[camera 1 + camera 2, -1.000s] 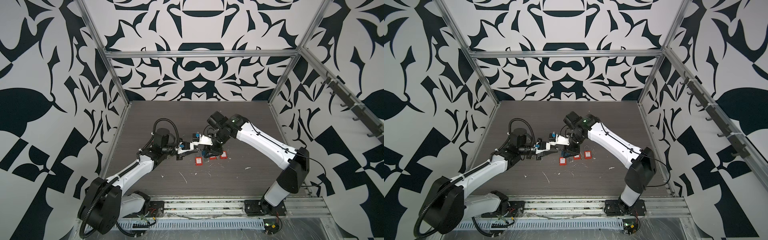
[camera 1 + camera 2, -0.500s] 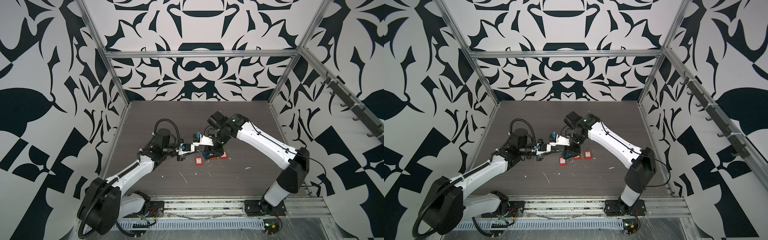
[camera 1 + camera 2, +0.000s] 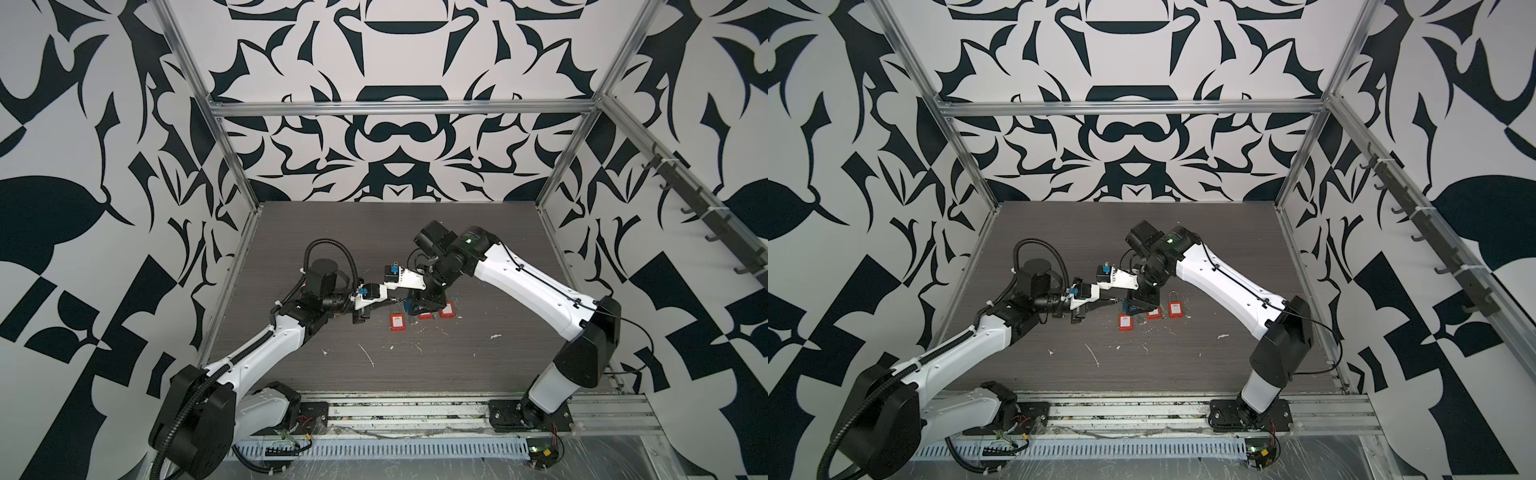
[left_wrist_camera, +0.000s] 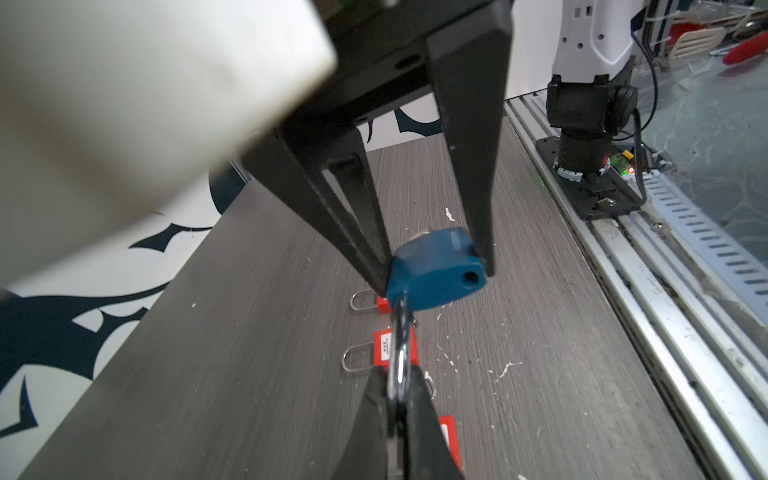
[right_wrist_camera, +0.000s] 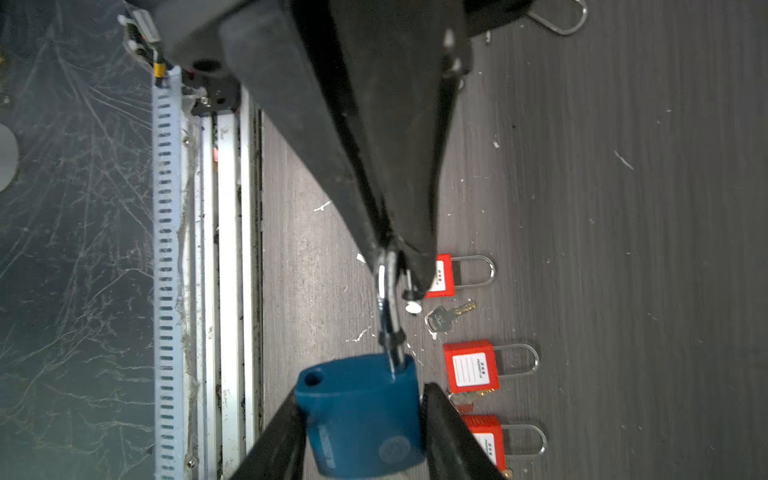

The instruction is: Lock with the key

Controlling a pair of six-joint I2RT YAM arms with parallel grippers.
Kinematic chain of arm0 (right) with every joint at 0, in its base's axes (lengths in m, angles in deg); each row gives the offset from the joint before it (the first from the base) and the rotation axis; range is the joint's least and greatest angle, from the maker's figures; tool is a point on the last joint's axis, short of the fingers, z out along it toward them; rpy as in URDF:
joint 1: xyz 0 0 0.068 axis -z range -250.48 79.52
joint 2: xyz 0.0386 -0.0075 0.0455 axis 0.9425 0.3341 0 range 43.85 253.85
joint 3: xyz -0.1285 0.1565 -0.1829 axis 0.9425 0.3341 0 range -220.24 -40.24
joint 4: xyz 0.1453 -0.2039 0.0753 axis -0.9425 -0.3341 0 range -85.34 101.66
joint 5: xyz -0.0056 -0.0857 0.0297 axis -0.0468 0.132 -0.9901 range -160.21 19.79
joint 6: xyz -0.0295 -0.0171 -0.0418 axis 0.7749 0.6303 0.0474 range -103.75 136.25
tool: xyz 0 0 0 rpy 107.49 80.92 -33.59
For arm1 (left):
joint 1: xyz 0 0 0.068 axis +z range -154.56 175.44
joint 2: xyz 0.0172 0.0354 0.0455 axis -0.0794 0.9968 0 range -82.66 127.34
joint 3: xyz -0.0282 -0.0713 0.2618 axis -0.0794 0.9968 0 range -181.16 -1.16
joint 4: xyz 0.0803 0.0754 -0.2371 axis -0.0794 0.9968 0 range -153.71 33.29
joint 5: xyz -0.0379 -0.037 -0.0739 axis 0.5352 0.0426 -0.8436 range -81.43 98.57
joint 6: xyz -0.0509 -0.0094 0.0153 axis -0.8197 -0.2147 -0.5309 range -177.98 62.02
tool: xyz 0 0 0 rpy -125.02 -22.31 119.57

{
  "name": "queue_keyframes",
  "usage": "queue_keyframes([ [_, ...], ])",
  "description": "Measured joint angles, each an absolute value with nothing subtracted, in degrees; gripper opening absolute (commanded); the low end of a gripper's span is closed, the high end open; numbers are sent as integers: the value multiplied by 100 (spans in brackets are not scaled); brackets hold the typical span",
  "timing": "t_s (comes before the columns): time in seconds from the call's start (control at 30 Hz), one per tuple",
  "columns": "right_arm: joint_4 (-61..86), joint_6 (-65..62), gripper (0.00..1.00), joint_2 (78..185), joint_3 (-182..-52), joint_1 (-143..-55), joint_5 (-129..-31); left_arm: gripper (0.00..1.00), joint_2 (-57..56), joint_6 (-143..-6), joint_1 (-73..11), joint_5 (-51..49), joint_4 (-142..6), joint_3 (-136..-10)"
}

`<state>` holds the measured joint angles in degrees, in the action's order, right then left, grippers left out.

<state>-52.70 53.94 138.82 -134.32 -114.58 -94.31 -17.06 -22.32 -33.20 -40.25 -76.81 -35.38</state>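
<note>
**Item 1, blue padlock** (image 4: 436,270): one. It is held clear of the surface (image 4: 249,332) between my two pincers, and both top views show it over the middle of that surface. One hole in the top of its body stands empty. The shackle (image 4: 398,345) enters the body at the other corner only.

**Item 2, my left pincer** (image 4: 398,384): pressed together on the shackle. It pinches the end that lies away from the blue padlock's body.

**Item 3, my right pincer** (image 5: 363,401): spread to the width of the blue padlock's body. One finger lies against each side, gripping it.

**Item 4, key** (image 5: 446,318): one, with a silver head and a brass-coloured blade. It lies flat on the surface near the blue padlock, just off the line of its shackle. Neither pincer touches it.

**Item 5, red padlocks** (image 5: 471,368): three. They lie flat in a row on the surface beside the blue padlock, white labels up, shackles all pointing the same way. The key lies between two of them.

**Item 6, white flecks** (image 3: 366,353): many and small. They are scattered on the surface around the blue padlock, mostly on the side nearer my bases.
</note>
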Motion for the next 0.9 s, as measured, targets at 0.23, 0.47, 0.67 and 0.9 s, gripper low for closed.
queue_keyframes([
  [0.23, -4767, 5372, 68, 13467, -13102, -11508, -9212, 0, -1874, -3062, -3335, -4032, -8284, -3155],
  [0.47, -4494, 5409, 68, 12982, -12953, -11508, -8882, 0, -2073, -3550, -3357, -4080, -8468, -3004],
  [0.67, -4468, 5562, 65, 12914, -12787, -11508, -8696, 0, -2300, -3773, -3383, -4145, -8551, -2961],
  [0.9, -4487, 5757, 53, 12932, -12608, -11508, -8952, 0, -2350, -4020, -3401, -4187, -8632, -2961],
])
